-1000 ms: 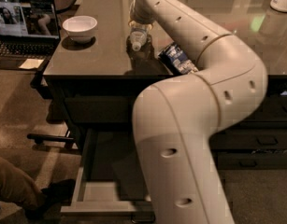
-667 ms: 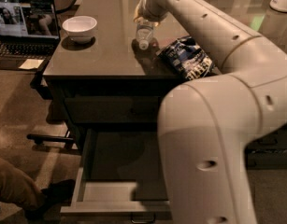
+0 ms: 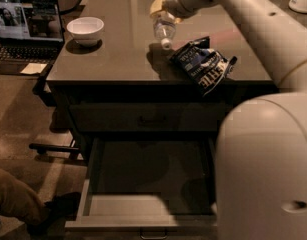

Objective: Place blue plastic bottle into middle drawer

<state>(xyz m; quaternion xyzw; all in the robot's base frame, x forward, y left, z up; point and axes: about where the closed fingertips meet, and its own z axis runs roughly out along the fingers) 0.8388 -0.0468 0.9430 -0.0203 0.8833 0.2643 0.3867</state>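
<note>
- Since a second ago we have raised the bottle [image 3: 164, 30] off the worktop [image 3: 108, 59]. It now hangs cap-down in the air, and the arm [image 3: 263, 29] has swung aside, uncovering more of the open drawer [image 3: 138, 206].
- Our gripper [image 3: 165, 15] is clamped on the bottle's upper end, above the middle of the worktop and left of the bag [image 3: 203, 66], which lies toward the front right corner.
- The drawer stands pulled out below the front edge, and what we see of its inside looks bare.
- To do this well, we judge, we should carry the bottle out past the front edge before lowering it.
- We should keep clear of the bag and the top drawer [image 3: 150, 119], come down over the drawer's middle, and let go low inside so the bottle cannot bounce or roll out.
</note>
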